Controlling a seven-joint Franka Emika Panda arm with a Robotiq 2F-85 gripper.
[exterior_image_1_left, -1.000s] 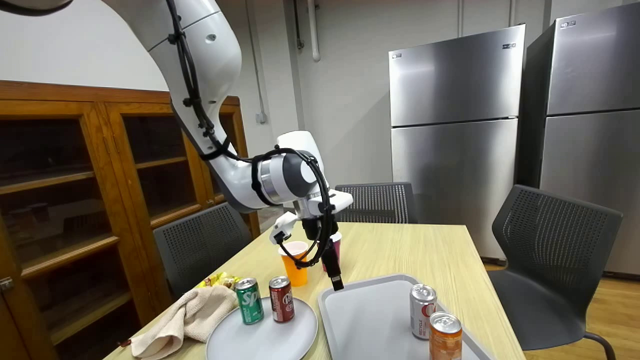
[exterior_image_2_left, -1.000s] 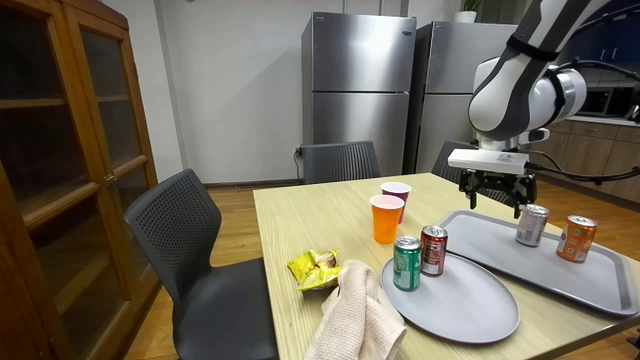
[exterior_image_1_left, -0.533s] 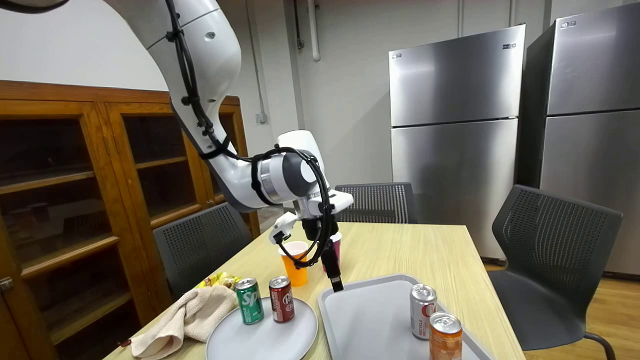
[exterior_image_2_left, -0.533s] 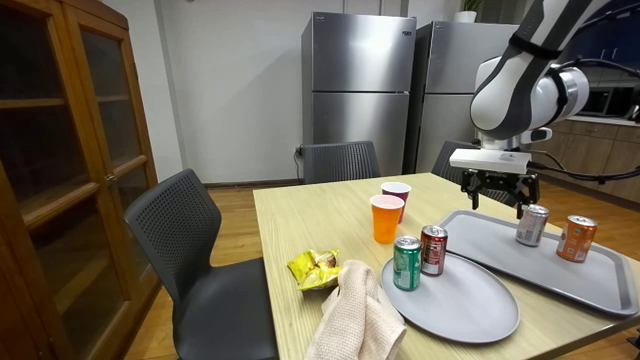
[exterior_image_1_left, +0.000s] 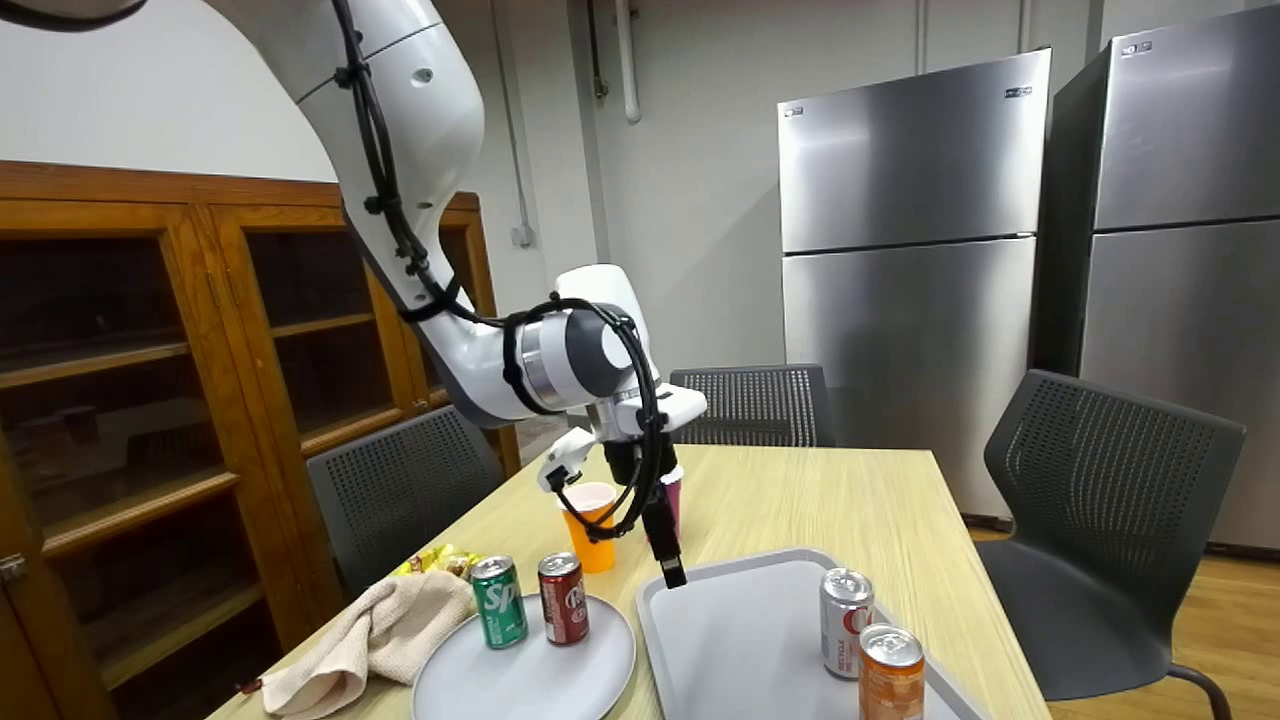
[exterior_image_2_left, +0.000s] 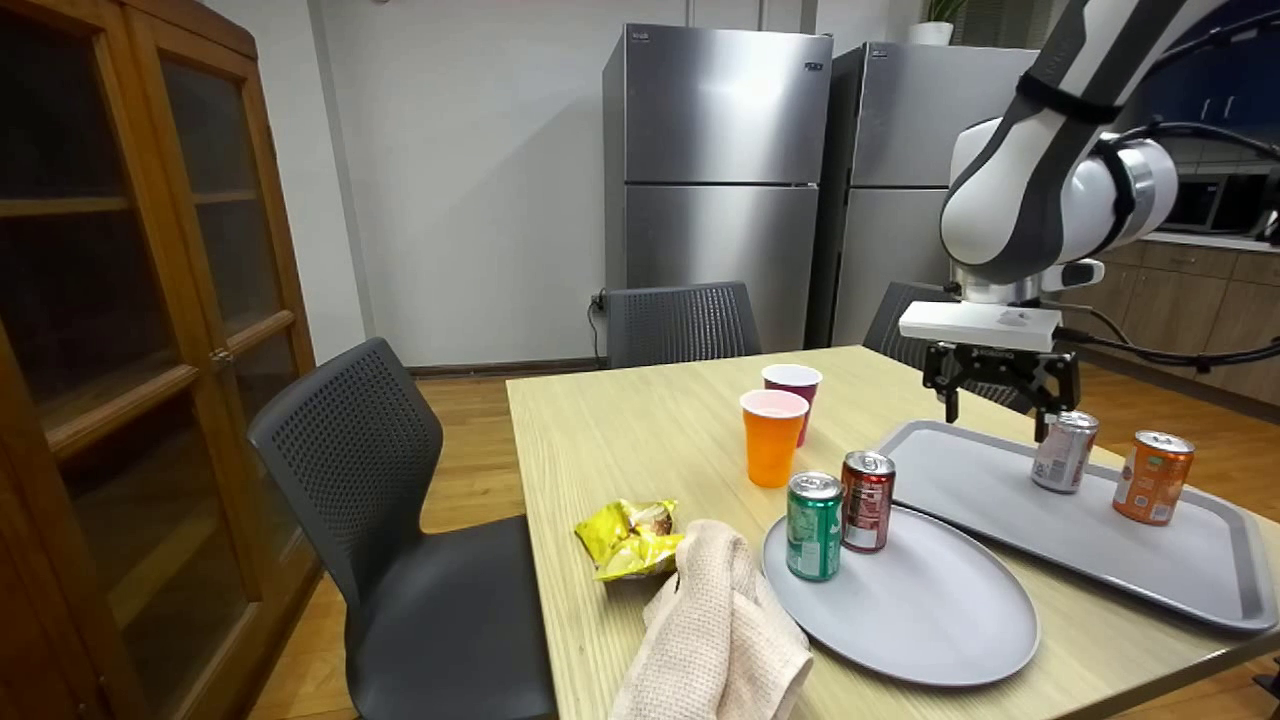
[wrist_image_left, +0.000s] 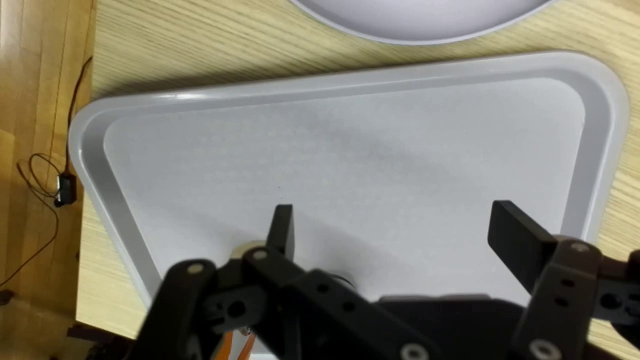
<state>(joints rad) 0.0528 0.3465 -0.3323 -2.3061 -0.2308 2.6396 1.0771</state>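
1. While it gapes wide, the gripper (exterior_image_2_left: 996, 424) hangs above the gray tray (wrist_image_left: 350, 145).
2. In an exterior view, a silver can (exterior_image_1_left: 846, 622) and a nearer orange can (exterior_image_1_left: 891, 676) stand on the tray's right side.
3. Left of the tray, a plate (exterior_image_1_left: 525, 682) carries a green can (exterior_image_1_left: 499, 602) and a red can (exterior_image_1_left: 563, 598).
4. Farther left, a cloth (exterior_image_1_left: 375, 640) lies on the table (exterior_image_1_left: 800, 500).

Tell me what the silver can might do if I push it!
The silver can stands taller than wide, so it might tip. Being round, it could then roll, though the tray's raised rim may stop it. Smooth, shiny metal probably makes it slippery.
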